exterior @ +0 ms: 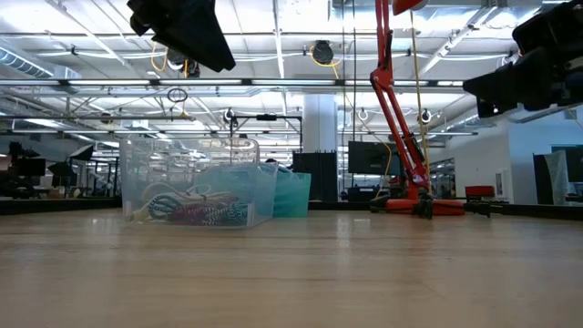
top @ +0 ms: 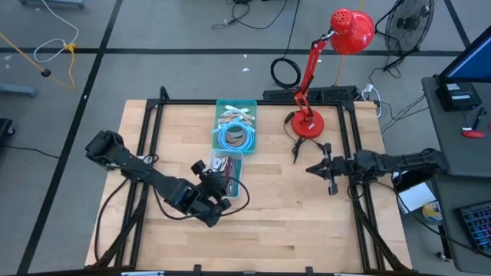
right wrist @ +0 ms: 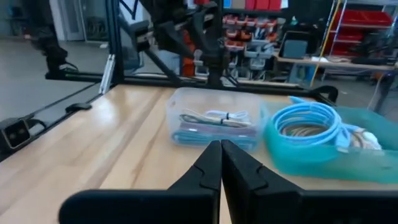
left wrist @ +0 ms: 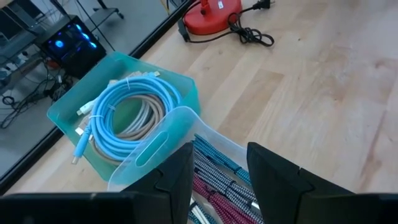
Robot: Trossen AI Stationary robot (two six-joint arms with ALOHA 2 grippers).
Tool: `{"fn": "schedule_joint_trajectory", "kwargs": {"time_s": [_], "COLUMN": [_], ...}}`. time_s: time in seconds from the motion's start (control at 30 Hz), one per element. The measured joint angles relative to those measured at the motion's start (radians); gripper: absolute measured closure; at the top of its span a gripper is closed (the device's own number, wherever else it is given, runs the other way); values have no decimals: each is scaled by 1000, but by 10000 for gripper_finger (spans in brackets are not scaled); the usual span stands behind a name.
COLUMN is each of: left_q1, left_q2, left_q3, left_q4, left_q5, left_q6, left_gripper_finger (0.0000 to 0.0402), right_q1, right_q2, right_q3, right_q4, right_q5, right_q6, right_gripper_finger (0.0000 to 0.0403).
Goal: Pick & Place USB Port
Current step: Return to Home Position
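Observation:
A clear plastic bin (top: 228, 163) stands on the table's middle and holds bundled braided USB cables (left wrist: 217, 180), red, blue and white. Against its far side stands a teal bin (top: 235, 126) with a coiled light-blue cable (left wrist: 127, 112). My left gripper (left wrist: 221, 168) is open and hovers above the clear bin's near end, its fingers pointing down over the cables; the low view shows it well above the bin (exterior: 196, 196). My right gripper (right wrist: 221, 165) is shut and waits near the table's right edge (top: 318, 167), pointing at both bins.
A red desk lamp (top: 308, 123) stands on the far right of the table, its black cord (top: 295, 146) trailing on the wood near my right gripper. Bare wood lies near and right of the bins. A black frame (top: 153, 115) borders the table.

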Motion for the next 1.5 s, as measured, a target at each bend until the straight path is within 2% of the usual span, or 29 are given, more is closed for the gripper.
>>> {"fn": "schedule_joint_trajectory", "kwargs": {"time_s": [0.17,0.67,0.97,1.2,1.3,1.4,1.5], "left_q1": [0,1,1,8,14,27,47], "left_q2": [0,0,0,0,0,-3,-53], "left_q3": [0,0,0,0,0,0,-1], "left_q4": [0,-1,-1,2,1,-19,-103], "left_q5": [-6,-9,-9,-18,-48,-95,-134], "left_q6": [1,7,8,25,81,138,99], "left_gripper_finger": [248,247,247,247,248,263,303], "right_q1": [-53,-156,-161,-161,-161,-161,-161], "right_q2": [-28,-27,-27,-26,-26,-26,-26], "right_q3": [-1,-2,-2,-2,-2,-2,-2], "right_q4": [-20,-20,-6,4,5,6,6], "right_q5": [-79,-87,-15,-14,-13,-13,-12], "right_q6": [8,-2,245,263,263,263,263], "right_gripper_finger": [403,403,401,401,401,399,399]}}
